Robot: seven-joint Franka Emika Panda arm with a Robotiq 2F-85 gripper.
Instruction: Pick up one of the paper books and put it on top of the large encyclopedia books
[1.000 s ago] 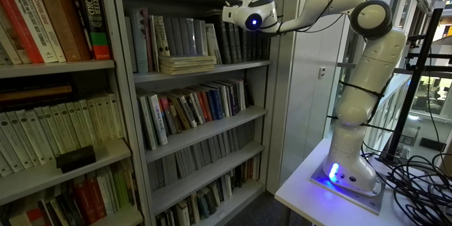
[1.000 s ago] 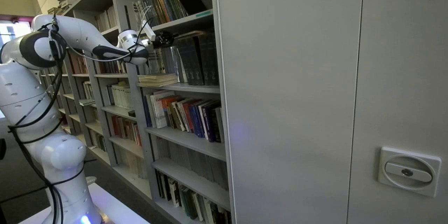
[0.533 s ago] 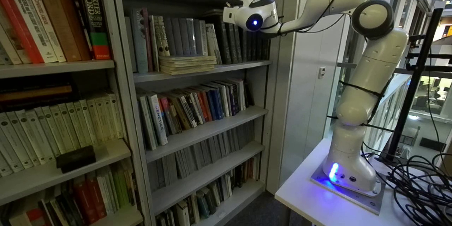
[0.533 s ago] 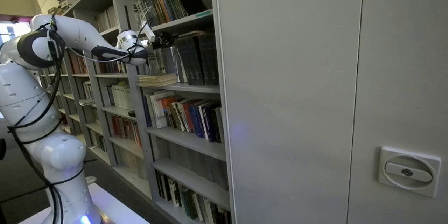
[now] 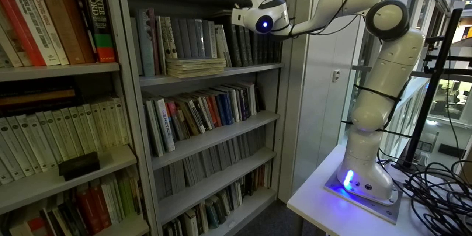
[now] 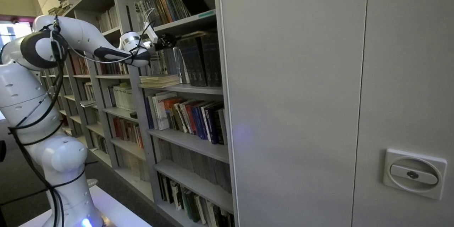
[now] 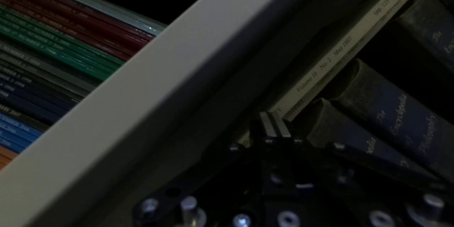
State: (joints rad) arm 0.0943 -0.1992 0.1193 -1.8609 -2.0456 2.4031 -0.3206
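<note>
Two thin pale paper books [image 7: 330, 60] lie flat on the dark, large encyclopedia books [image 7: 400, 113], just beneath a shelf board. My gripper [image 7: 273, 124] is shut in front of their spines, its two fingertips close together with nothing visible between them. Whether the tips touch a spine I cannot tell. A separate stack of yellowish paper books [image 5: 195, 68] lies lower on the same shelf, also seen as a paper stack [image 6: 159, 81]. In an exterior view the black gripper [image 6: 171, 40] is level with the tops of the encyclopedia books [image 6: 193, 62]; elsewhere the wrist hides it.
The edge of the upper shelf board [image 7: 159, 88] runs diagonally close beside the fingers, with coloured journals [image 7: 64, 49] above it. Upright grey volumes [image 5: 188, 38] stand behind the yellowish stack. A tall cabinet panel [image 6: 291, 95] borders the shelves. Cables hang along the arm.
The arm has shifted only slightly, with the wrist a touch lower in an exterior view than half a second ago. The gripper stays shut, and the books have not moved.
</note>
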